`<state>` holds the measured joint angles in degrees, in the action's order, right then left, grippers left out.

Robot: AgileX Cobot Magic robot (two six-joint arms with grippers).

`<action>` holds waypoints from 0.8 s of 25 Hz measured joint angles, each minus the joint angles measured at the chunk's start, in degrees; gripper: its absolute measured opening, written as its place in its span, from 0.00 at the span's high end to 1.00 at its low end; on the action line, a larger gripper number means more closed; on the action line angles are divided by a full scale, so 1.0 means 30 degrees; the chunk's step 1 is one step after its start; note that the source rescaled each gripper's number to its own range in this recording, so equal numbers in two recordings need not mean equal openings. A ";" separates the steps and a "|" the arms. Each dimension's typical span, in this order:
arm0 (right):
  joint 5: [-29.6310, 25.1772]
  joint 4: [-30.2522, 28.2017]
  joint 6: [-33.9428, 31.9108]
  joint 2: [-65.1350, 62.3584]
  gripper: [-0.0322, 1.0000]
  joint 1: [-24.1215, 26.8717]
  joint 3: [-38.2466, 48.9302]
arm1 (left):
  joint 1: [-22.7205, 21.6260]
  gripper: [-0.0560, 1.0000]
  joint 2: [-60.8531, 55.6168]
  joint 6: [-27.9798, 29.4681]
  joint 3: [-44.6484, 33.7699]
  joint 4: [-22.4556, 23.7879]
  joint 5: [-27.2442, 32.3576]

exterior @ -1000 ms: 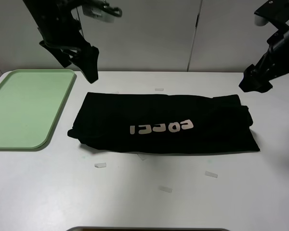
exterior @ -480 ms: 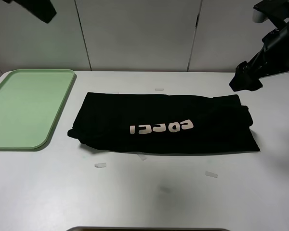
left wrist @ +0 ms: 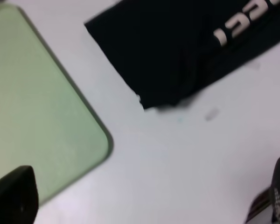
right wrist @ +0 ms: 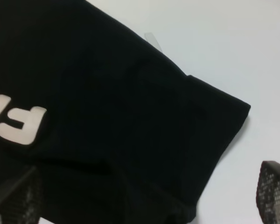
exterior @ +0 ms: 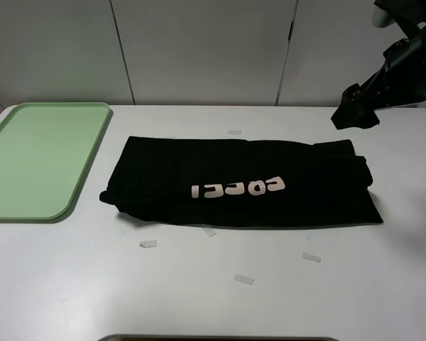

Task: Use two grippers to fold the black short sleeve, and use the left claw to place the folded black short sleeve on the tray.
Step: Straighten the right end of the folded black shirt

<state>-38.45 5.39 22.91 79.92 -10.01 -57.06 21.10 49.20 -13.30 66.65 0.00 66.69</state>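
Jaws wide, the left claw (left wrist: 144, 198) hangs high, the black short sleeve (exterior: 241, 163) stretching lengthwise away from it. The right gripper (exterior: 353, 116), also wide, hovers nearer its end.

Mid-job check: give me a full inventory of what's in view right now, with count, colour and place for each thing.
black short sleeve: one, black with pale letters, folded into a long band at the table's middle.
tray: one, pale green, on the table left of the shirt.
pale scraps: at least five, small and translucent, scattered around the shirt.
table: one, white.
wall panels: pale grey, behind the table.
left gripper: one, black, outside the high view; jaws apart above the tray corner and the shirt's end.
right gripper: one, black, raised beyond the shirt's right end; jaws apart.
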 joint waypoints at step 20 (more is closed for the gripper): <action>0.0000 0.0105 -0.0340 0.0000 0.00 0.0000 0.0000 | 0.0000 0.01 -1.6266 0.4224 -1.2312 -0.0761 -0.1719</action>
<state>-38.45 5.70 21.89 79.92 -10.01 -57.06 21.10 0.40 -0.63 29.71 -2.28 61.53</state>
